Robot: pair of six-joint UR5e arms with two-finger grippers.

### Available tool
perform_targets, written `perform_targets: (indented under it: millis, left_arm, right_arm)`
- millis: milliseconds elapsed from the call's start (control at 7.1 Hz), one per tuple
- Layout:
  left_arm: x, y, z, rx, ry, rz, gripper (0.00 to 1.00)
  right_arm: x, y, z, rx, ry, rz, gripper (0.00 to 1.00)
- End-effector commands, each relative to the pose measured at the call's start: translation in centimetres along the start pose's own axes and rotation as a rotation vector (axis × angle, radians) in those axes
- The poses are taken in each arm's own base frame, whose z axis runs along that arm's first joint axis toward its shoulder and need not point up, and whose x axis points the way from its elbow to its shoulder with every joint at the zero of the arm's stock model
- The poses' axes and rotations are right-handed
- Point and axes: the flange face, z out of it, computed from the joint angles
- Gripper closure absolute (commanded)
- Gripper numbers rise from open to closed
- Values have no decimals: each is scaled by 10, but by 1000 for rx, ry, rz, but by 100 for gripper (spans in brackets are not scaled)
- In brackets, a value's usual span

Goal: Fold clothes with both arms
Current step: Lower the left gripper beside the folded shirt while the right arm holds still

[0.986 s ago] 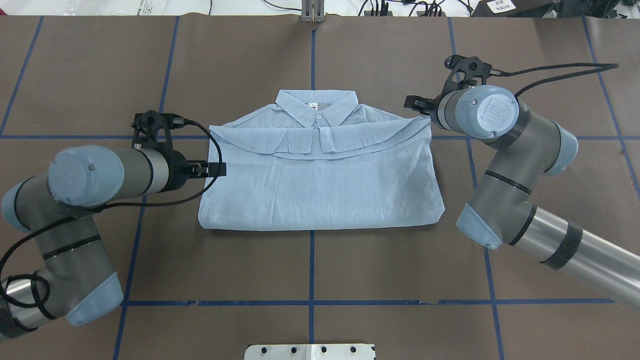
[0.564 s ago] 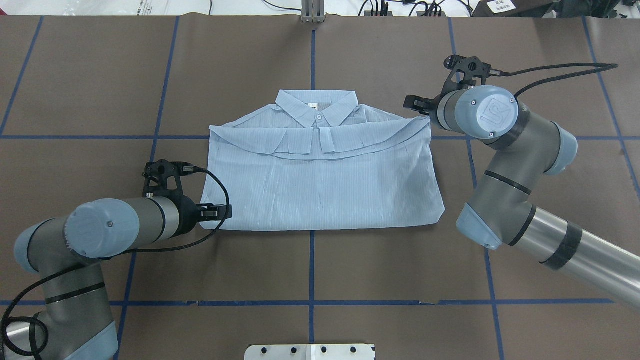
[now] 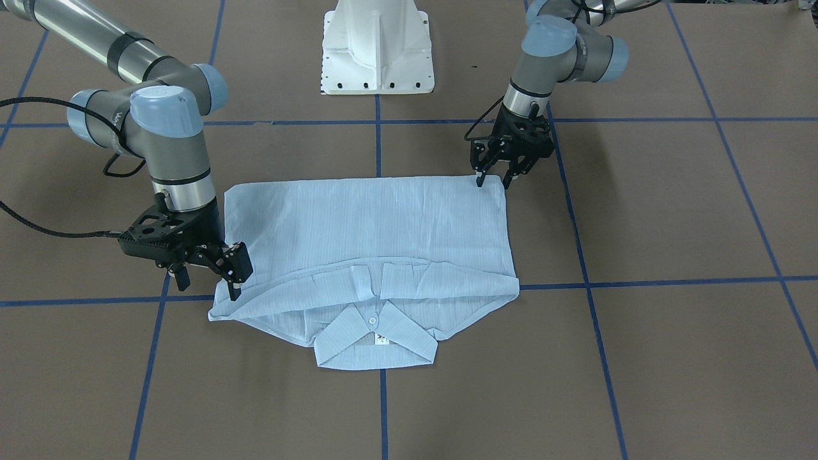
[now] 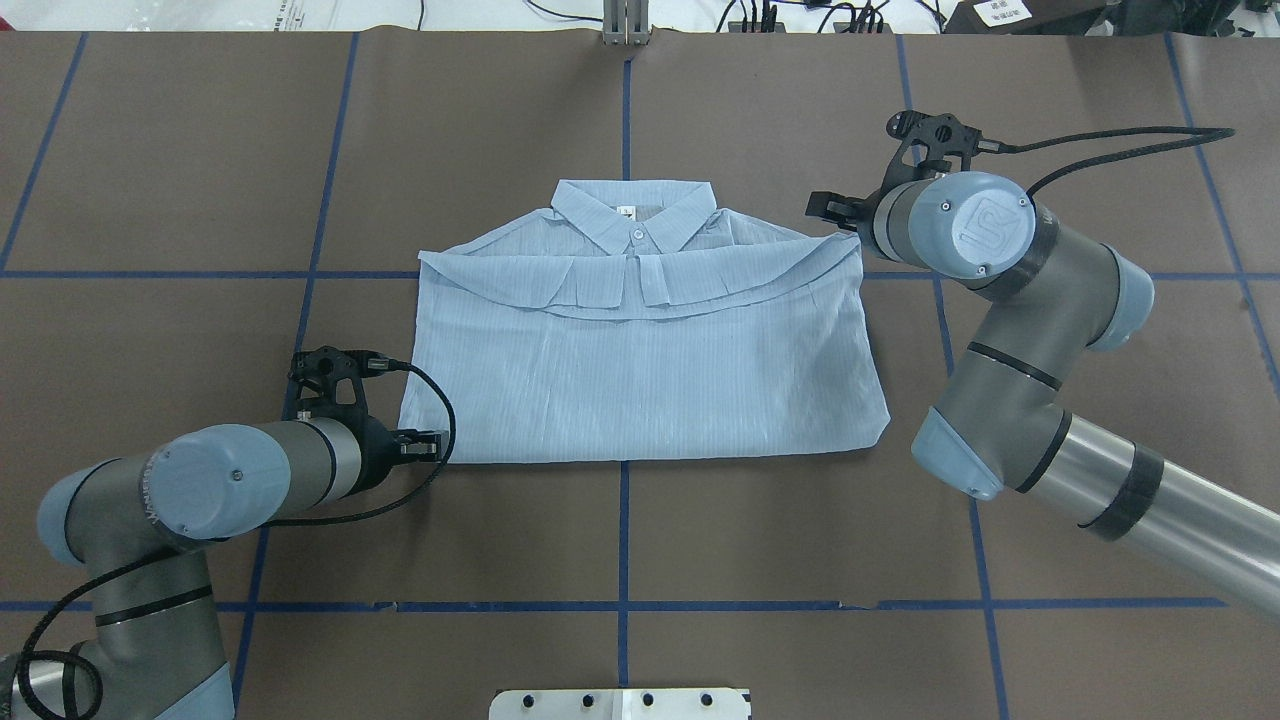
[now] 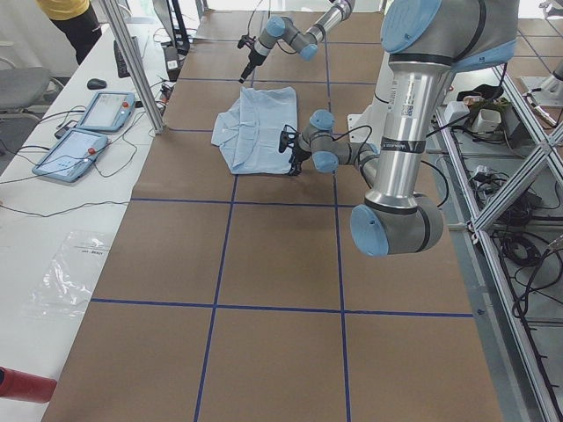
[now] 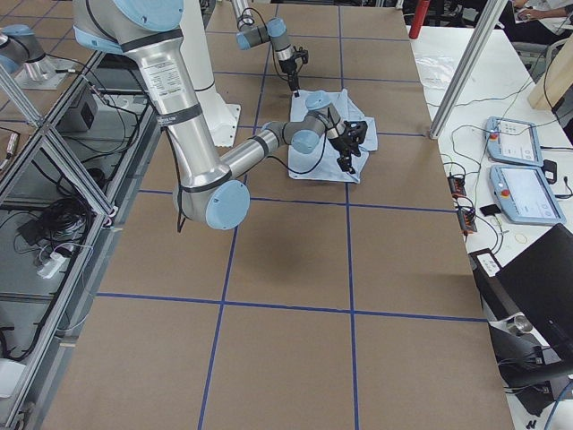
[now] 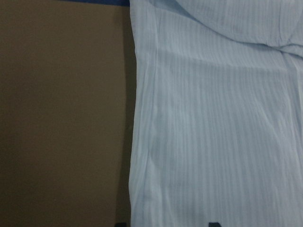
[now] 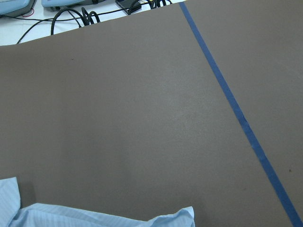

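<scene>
The pale blue striped shirt [image 4: 640,370] lies folded flat mid-table, collar at the far side, and it also shows in the front view [image 3: 370,236]. My left gripper [image 4: 432,443] is open and low at the shirt's near left corner [image 3: 493,182]. In the left wrist view the shirt's edge [image 7: 142,142] runs between the two fingertips. My right gripper [image 3: 211,281] is open and empty beside the shirt's far right shoulder corner [image 4: 825,208]. The right wrist view shows mostly bare table, with shirt cloth [image 8: 94,215] at the bottom.
The brown table cover [image 4: 300,150] is marked with blue tape lines [image 4: 624,520]. The white pedestal base [image 3: 377,51] stands at the robot's side. A side table with tablets [image 5: 88,132] and cables lies beyond the far edge.
My left gripper has moved along the shirt's left edge from mid-height to the near left corner, and has lowered there. The right arm and the shirt have not moved.
</scene>
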Motion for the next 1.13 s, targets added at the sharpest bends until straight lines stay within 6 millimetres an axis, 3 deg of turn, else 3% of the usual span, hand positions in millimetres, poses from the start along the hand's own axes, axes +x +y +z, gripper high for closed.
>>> perform_targets:
  millis: [0,282,423,564,705,845,986]
  left_arm:
    - [2,1,1,-3,3,0,100]
    - [8,-2,-10,4,25,11,100]
    - [2,-3,-14,1,18,32,100]
    - [-18,-20,-14,30,-15,123,100]
    - [-50,-74,-17,101,-77,186,100]
    - [-91,-119,-6,146,-162,213,100]
    - [-110,-178,9,193,-231,221,100]
  right_arm:
    - [1,0,1,-1,1,0,0]
    - [1,1,2,-1,4,-2,0]
    - [1,2,3,-3,5,-3,0]
    - [-2,1,2,-2,1,-3,0]
    - [-2,1,3,-2,2,-3,0]
    - [-4,2,2,-3,-1,-2,0]
    - [-5,2,1,-3,-5,-1,0]
